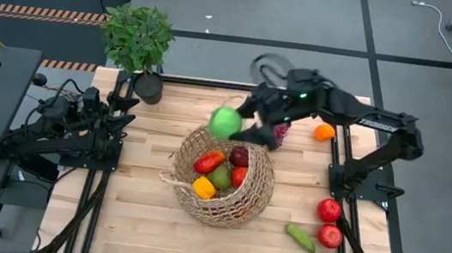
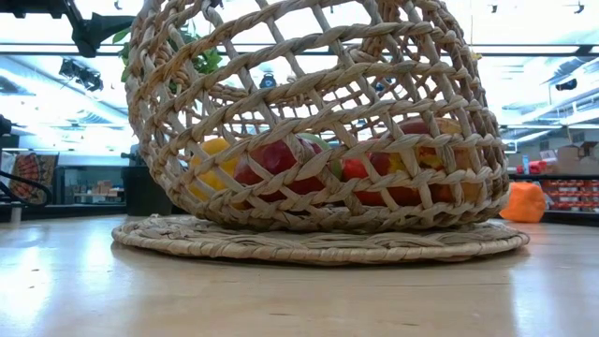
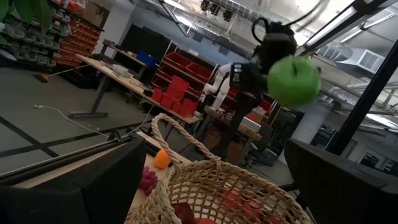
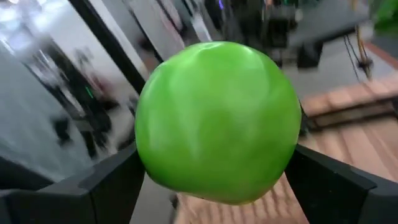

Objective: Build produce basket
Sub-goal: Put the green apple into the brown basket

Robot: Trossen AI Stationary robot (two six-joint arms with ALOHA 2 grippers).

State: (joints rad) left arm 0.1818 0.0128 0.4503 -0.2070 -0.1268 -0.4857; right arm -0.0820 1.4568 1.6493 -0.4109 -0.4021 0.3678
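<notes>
The tan wicker basket (image 1: 221, 178) sits mid-table on its flat woven base (image 2: 318, 241), holding a red pepper, a yellow pepper, a pear, a red apple and others. My right gripper (image 1: 240, 120) is shut on a green apple (image 1: 226, 122) above the basket's far rim; the apple also shows in the left wrist view (image 3: 293, 79). My left gripper (image 1: 120, 109) waits at the table's left, open, its fingers (image 3: 106, 180) wide apart. Purple grapes (image 1: 280, 131) and an orange (image 1: 324, 132) lie at the far right. My right gripper pinches the green apple between its two fingers (image 4: 115, 186), one on each side (image 4: 286, 155). The apple is lifted clear of the table, above the basket's far rim.
A potted plant (image 1: 139, 40) stands at the far left corner. Three red apples (image 1: 329, 236) and a cucumber (image 1: 300, 237) lie at the near right. The right arm's base (image 1: 375, 175) stands on the right side.
</notes>
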